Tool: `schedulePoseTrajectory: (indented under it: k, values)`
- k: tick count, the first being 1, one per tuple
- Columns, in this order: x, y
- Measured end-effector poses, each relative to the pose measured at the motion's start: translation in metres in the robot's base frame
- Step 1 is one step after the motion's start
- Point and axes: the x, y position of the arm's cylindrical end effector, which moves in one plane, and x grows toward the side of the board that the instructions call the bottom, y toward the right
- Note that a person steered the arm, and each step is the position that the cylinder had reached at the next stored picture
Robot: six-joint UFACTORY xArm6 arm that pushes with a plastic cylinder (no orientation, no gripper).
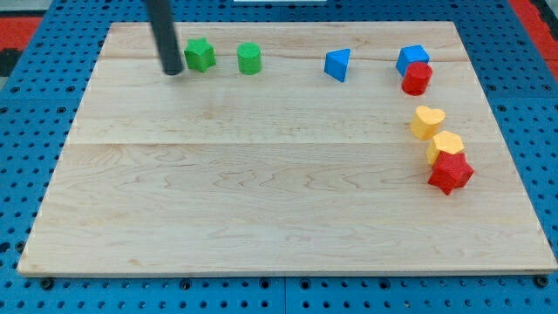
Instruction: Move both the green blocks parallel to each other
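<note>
Tip: my tip [173,71] is close to the green star [200,55] | green cylinder [249,58] beside | we've no hand, nothing grasped

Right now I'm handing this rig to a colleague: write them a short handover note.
My tip is down on the board, just to the view's left of the green star, close to it; contact can't be told.
The green cylinder sits to the star's right, apart from it, both near the view's top edge.
Done: the two greens lie about level, side by side.
Left: check that alignment, nudge the star if needed. Blue, red and yellow blocks at the view's right are untouched.
</note>
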Motion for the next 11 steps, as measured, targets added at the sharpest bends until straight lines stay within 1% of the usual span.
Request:
schedulePoseTrajectory:
  k: [1, 2, 3, 4, 5, 6, 7, 8, 9, 10, 11]
  values:
    - [-0.037, -0.023]
    - [-0.083, 0.013]
    - [-0.073, 0.080]
    - [-0.055, 0.073]
    - [-0.044, 0.035]
    - [-0.047, 0.083]
    - [-0.039, 0.123]
    - [-0.022, 0.094]
    - [0.014, 0.106]
    - [0.034, 0.086]
    - [0.007, 0.064]
